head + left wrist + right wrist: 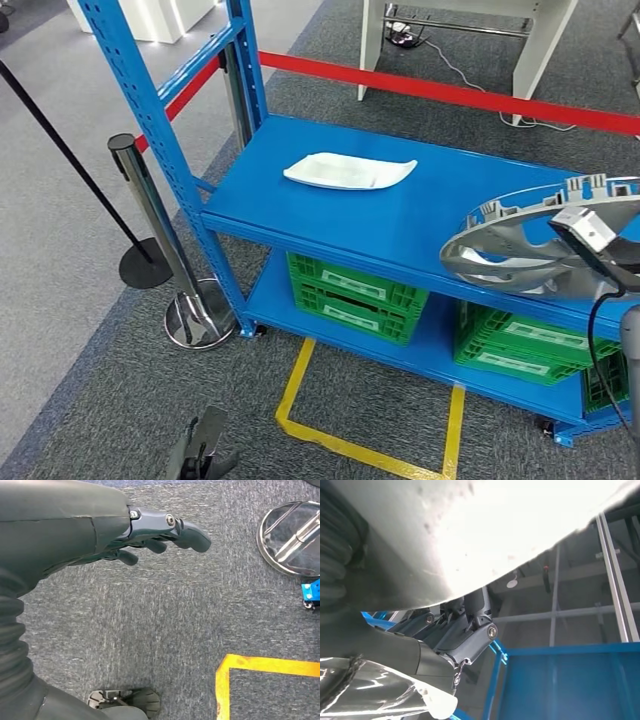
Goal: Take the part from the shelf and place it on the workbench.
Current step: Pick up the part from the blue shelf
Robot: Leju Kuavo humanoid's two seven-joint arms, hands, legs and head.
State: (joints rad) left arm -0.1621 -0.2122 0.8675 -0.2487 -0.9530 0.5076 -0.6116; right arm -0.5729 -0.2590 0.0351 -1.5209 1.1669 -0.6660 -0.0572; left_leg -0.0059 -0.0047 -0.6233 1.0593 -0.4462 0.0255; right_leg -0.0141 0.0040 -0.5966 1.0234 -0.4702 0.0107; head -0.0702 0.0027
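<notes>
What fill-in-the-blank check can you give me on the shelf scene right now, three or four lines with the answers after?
1. The silver wheel-cover part is held by the robot's ____ hand.
2. The white tray lies on the ____ level of the blue shelf.
3. The green crates sit on the shelf's ____ level.
4. The left hand hangs over the carpet, holding ____.

Missing words: right; upper; lower; nothing
</notes>
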